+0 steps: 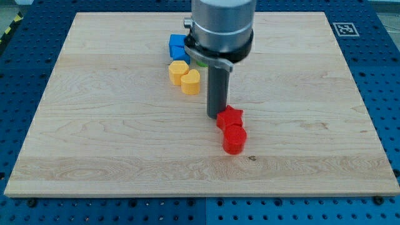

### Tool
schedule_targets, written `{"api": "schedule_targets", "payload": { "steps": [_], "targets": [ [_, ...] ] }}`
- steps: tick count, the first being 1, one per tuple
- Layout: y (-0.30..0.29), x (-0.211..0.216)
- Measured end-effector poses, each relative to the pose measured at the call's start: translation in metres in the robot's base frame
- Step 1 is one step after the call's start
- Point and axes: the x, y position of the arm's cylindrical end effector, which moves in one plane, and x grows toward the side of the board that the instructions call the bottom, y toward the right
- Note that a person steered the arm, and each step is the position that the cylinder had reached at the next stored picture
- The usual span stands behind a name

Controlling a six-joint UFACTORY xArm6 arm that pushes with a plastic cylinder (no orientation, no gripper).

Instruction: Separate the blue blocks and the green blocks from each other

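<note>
So on the bench (pixel 94 137), my tip (pixel 217 114) sits touching the red star's (pixel 230 117) left side, with the red cylinder (pixel 234 140) right below it. Up and to the left, two yellow blocks (pixel 185 76) sit side by side. The blue cube (pixel 178 46) is just above them, and a green block (pixel 200 62) is mostly hidden behind the arm.

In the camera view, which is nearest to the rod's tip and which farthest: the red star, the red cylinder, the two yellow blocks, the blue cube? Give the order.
My tip sits at the board's middle.
1. Red star: touching or nearly touching, on the tip's right.
2. Red cylinder: just below the star.
3. Yellow blocks: up-left, the heart-shaped one nearer than the hexagonal one.
4. Blue cube: farthest, toward the top.
</note>
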Motion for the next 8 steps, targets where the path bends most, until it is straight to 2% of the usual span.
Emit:
{"api": "schedule_targets", "payload": {
  "steps": [1, 3, 4, 6, 8],
  "targets": [
    [0.001, -0.006],
    [0.001, -0.083],
    [-0.017, -0.114],
    [-0.054, -0.14],
    [-0.079, -0.189]
  ]
}}
